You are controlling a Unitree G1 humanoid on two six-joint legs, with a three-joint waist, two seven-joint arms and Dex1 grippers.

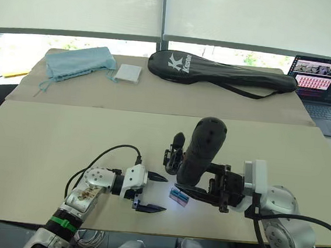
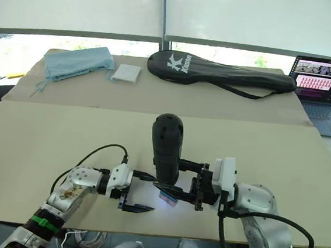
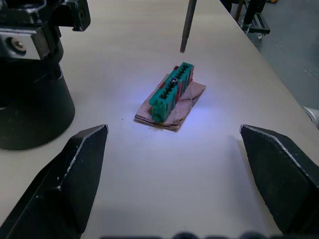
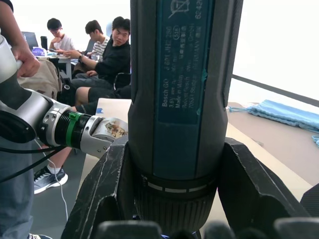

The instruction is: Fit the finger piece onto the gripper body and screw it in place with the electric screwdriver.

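My right gripper [image 1: 198, 183] is shut on the electric screwdriver [image 1: 205, 148], a thick black cylinder held upright with its rounded end up. Its thin metal bit [image 3: 188, 25] points down, ending just above and beyond a small green screw holder [image 3: 172, 92] lying on a cardboard scrap. The gripper body [image 1: 174, 154] stands just behind the screwdriver with one pointed finger sticking up; its round black base [image 3: 30, 104] is close to my left gripper. That left gripper [image 1: 150, 192] rests low over the table, open, its fingers either side of the holder. A separate finger piece is out of view.
At the far side of the table lie a long black racket bag [image 1: 217, 70], a blue cloth [image 1: 77, 61] and a white pad [image 1: 128, 73]. A laptop [image 1: 321, 86] sits at the far right. Several people [image 4: 107, 55] sit beyond the table edge.
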